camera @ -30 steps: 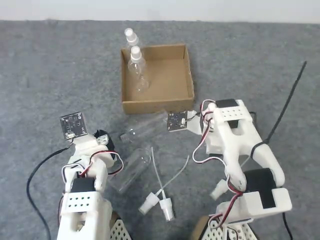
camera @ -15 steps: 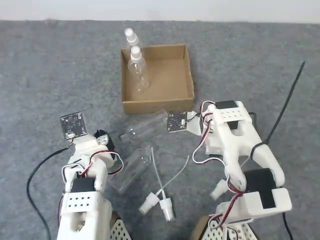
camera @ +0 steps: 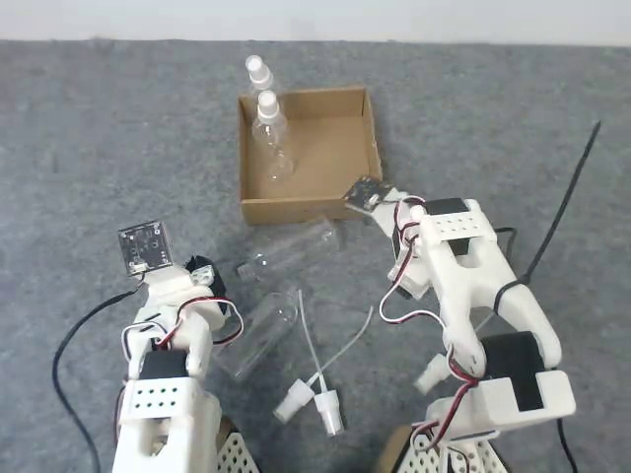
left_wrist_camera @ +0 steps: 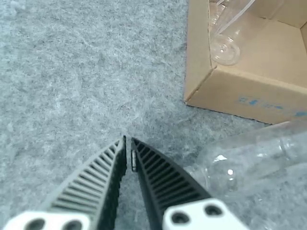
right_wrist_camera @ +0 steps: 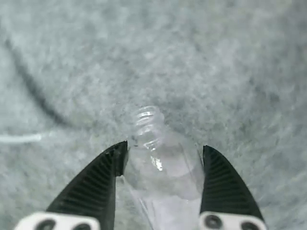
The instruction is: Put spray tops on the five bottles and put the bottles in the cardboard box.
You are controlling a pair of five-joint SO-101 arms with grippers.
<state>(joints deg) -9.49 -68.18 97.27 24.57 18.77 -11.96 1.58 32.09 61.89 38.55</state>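
The right claw (right_wrist_camera: 164, 148) is partly closed and has an uncapped bottle (right_wrist_camera: 163, 175) between its fingers, both pressed snugly against the shoulders, with the open threaded neck pointing away from the wrist over the grey table (camera: 99, 148). The left claw (left_wrist_camera: 128, 141) is nearly closed, just a sliver of gap between the ribbed fingers, and there's nothing in it. It hangs low over the table, near the front left corner of the cardboard box (camera: 311, 209).

From up high, a capped bottle (camera: 269, 138) lies inside the box against its left wall. A second capped bottle (camera: 257, 72) sits at the far left corner (inside or just behind, I can't tell). Two more open bottles lie on their sides on the table: the upper bottle (camera: 291, 251) just in front of the box, the lower bottle (camera: 261, 330) nearer the left arm. Two spray tops (camera: 294, 402) lie side by side between the arms' bases, their thin tubes trailing toward the box. A third spray top (camera: 431, 374) lies beside the right arm.
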